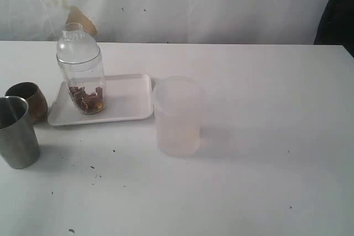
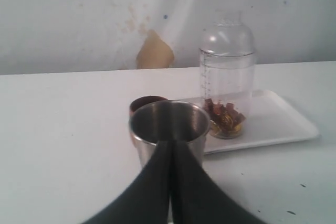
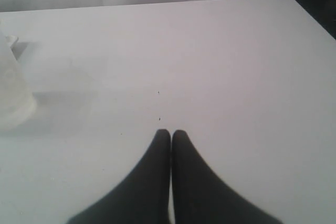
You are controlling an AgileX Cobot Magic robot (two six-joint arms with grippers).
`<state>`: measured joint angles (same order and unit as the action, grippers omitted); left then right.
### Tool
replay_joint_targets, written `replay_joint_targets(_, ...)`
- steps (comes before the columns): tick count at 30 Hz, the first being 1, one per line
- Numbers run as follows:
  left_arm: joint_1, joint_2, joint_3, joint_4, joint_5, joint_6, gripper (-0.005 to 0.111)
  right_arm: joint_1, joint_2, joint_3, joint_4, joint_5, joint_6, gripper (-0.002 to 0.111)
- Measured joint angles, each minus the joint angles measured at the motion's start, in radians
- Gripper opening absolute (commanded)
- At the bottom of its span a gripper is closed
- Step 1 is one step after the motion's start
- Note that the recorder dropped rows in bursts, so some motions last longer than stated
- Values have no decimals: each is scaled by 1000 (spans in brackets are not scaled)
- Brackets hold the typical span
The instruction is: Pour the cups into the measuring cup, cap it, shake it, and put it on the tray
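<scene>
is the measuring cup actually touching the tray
Touching. The exterior view shows the measuring cup standing with its base on the white tray, inside the raised rim; the left wrist view shows the same.

Bright, washed-out; table (image 1: 265, 136) near overexposed. Faint soft shadow right of frosted tumbler (image 1: 177, 117). Slight overall blur, low contrast.

The left gripper (image 2: 170, 143) has two matte black fingers (image 2: 149, 187), smooth-surfaced, broad at the base and curving inward to narrow tips. The right gripper (image 3: 171, 132) carries a matching black pair of the same flared shape, each finger ending in a small rounded tip.
</scene>
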<state>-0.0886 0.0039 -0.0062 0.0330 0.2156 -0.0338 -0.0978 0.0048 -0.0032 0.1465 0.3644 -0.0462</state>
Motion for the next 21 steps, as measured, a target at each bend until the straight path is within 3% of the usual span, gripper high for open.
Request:
replay_joint_targets(5,104,0,0,-33,2,-3,0,0,0,0,0,0,0,0)
replay_joint_targets(21,117,0,0,-57,2,-10,0,0,0,0,0,0,0,0)
